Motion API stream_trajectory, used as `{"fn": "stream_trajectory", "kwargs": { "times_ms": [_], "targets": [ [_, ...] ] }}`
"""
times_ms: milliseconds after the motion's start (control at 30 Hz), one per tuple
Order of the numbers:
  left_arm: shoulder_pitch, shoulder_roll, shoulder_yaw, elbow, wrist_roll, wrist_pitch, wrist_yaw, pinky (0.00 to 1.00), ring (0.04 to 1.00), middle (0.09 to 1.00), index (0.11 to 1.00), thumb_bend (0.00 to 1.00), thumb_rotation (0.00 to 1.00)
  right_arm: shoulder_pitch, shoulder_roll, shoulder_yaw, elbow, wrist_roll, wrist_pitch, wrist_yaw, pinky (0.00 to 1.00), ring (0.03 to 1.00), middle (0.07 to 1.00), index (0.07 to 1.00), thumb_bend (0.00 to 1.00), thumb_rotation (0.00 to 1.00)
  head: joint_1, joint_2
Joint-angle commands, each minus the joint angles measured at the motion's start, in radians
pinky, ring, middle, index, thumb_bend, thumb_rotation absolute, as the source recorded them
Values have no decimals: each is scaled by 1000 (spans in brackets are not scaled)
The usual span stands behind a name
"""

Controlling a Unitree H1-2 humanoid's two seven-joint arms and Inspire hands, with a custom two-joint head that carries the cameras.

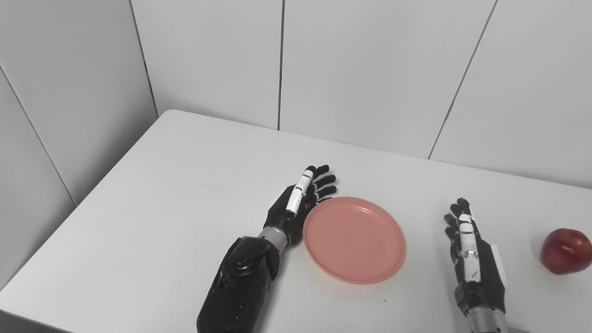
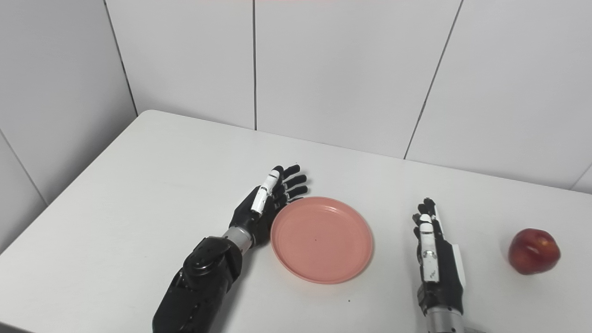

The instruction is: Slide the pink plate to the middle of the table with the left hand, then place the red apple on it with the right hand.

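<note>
The pink plate lies flat on the white table, right way up, its hollow facing the ceiling. It is round, so it has no long axis to speak of.

The left hand stands on edge against the plate's left rim, palm turned toward the plate. Its fingers are stretched out and a little apart, pointing away toward the wall past the plate's far-left edge; it grasps nothing.

The right hand rests to the right of the plate, apart from it, fingers straight and pointing toward the wall, holding nothing.

The red apple sits on the table further right of the plate, beyond the right hand and not touching it. Its top faces roughly upward.
</note>
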Motion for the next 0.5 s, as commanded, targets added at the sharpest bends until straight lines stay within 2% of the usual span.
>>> {"fn": "stream_trajectory", "kwargs": {
  "times_ms": [0,300,467],
  "targets": [
    [-3,-17,-11,-14,9,32,7,852,870,876,867,353,1000,-31,9,2,-40,-2,-13,-5,993,964,970,978,236,1000,-4,2],
    [-1,-34,-16,-28,6,46,7,851,865,873,862,363,1000,-38,19,3,-42,2,2,-9,995,967,973,981,240,1000,-34,12],
    [3,-36,-8,-29,3,47,10,848,862,871,861,365,1000,-42,20,7,-30,-10,-12,-14,989,962,969,976,243,1000,-57,16]
  ]
}}
